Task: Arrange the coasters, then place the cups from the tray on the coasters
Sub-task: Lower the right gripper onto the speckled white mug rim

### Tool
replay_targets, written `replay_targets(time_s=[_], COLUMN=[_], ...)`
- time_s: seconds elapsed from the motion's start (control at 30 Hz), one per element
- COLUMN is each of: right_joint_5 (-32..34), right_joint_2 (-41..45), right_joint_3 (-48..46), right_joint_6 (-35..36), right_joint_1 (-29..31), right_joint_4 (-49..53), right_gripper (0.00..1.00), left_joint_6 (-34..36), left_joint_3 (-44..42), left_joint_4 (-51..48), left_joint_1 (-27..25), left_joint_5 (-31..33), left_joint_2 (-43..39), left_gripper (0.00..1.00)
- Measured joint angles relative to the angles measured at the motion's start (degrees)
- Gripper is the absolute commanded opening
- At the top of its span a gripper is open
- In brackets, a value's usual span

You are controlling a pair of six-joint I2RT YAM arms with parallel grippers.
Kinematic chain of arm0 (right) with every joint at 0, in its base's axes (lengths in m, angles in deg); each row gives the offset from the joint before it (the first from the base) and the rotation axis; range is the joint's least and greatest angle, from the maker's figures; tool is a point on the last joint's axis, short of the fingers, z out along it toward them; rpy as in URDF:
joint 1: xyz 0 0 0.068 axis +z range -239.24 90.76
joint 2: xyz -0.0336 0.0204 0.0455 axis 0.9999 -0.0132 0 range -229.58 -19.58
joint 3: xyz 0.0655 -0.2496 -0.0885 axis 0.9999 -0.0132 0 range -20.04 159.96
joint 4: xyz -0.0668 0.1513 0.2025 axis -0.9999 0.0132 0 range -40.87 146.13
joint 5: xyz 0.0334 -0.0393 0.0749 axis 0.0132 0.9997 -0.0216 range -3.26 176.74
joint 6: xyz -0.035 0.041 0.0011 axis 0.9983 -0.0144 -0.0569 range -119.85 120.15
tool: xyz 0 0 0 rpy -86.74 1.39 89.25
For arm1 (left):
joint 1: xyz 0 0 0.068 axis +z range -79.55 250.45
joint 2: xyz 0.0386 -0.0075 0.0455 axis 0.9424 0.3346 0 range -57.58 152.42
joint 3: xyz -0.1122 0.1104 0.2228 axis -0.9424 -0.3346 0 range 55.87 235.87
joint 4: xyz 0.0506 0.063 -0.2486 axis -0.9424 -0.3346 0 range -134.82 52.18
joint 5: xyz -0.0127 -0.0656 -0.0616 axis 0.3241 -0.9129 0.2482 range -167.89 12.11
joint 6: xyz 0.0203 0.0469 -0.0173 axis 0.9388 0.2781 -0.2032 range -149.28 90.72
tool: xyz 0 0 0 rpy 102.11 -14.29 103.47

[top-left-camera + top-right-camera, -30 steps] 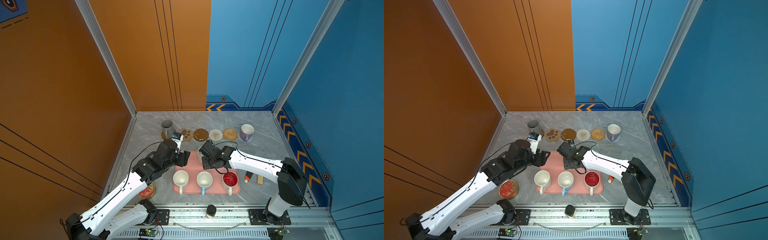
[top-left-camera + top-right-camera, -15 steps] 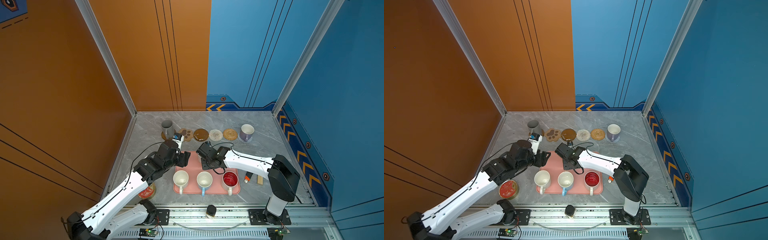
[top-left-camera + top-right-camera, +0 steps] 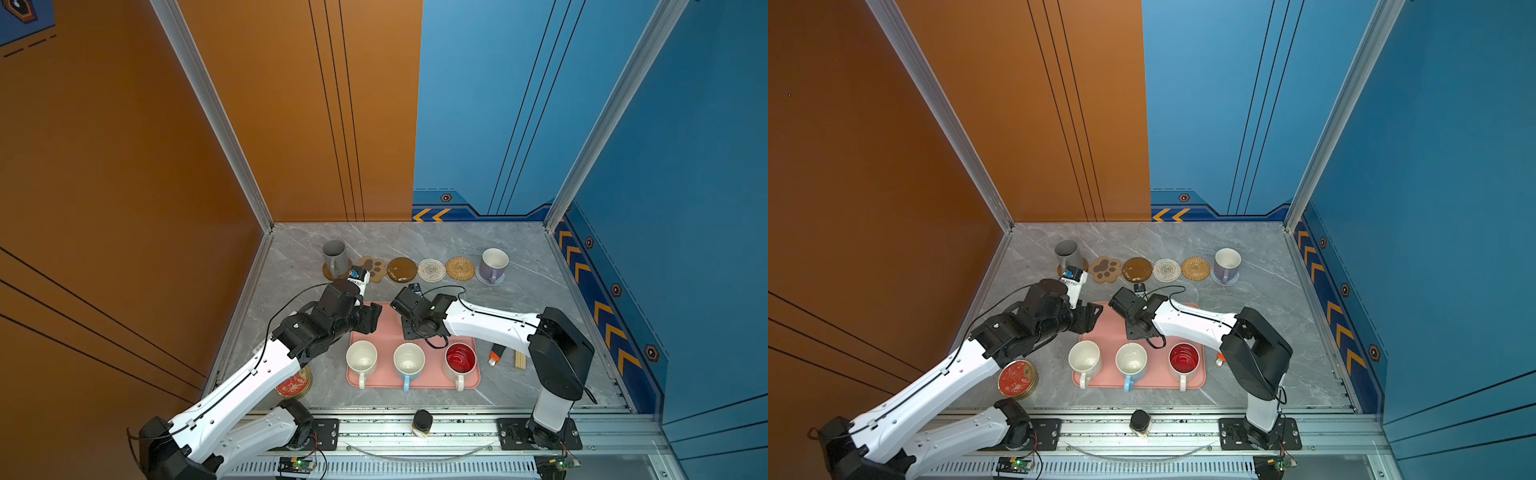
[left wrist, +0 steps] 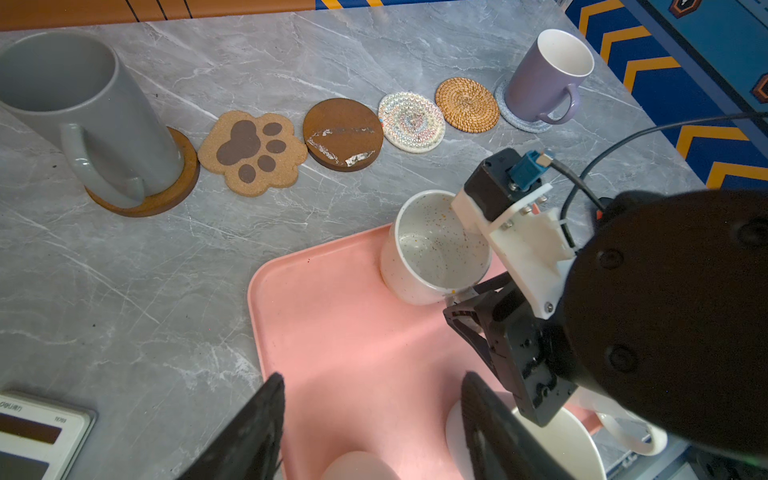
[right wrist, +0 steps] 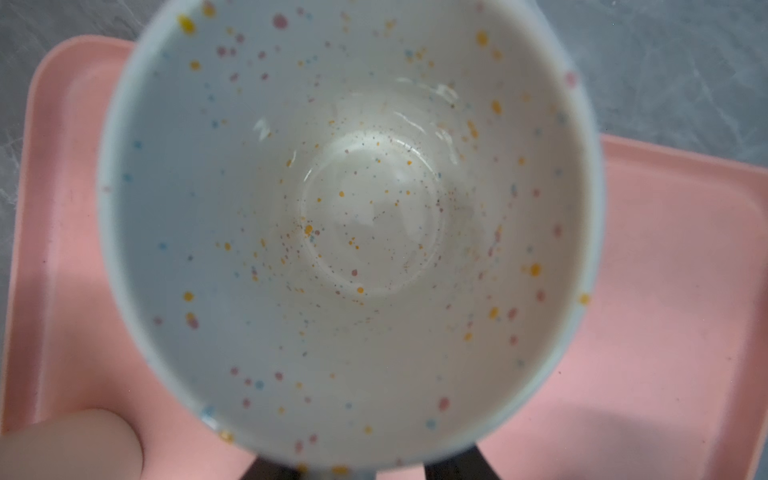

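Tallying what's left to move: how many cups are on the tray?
4. Three line the near side of the tray: white cup, blue-handled cup, red-lined cup. A speckled cup sits at its far edge. None seems hidden.

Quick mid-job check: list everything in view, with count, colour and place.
coasters: six; two brown discs, brown paw, white woven, tan rattan, grey-blue; row across far table.
mugs on coasters: two; grey mug on end brown disc, lavender mug on grey-blue.
mugs on tray: four; speckled cream mug at far edge; white mug, light blue mug, red-inside mug in near row.
tray: one, pink, centre.
tin: one, red-topped, left of tray.
small items: two; orange-black one, wooden one; right of tray.
jar: one, dark-capped, front rail.
white device: one, left wrist view only.
left gripper: open, over tray's far-left corner.
right gripper: at speckled cream mug, grip unclear.
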Motion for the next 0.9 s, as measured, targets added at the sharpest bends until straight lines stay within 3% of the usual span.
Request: replay_targets(time_s=[0.27,0.5,0.9], right_joint_5=[0.20,0.63,1.25], right_joint_2=[-0.09,-0.63,-0.61], right_joint_3=[0.07,0.72,0.72], right_joint_6=[0.00,0.24,0.55], right_joint_1=[0.00,-0.02,0.00], right_joint_4=[-0.09,-0.31,-0.24], right_gripper=[0.24,0.01,0.00], left_joint_6=[0.02,0.07,0.04], left_joint_3=[0.00,0.00,0.00], left_joint_4=[0.33,0.39,0.39], left_joint_1=[0.00,0.00,-0.02], left_joint_5=[0.00,0.00,0.00], left_joint_2=[0.20,0.20,0.17], left_gripper=[0.68,0.68,0.68])
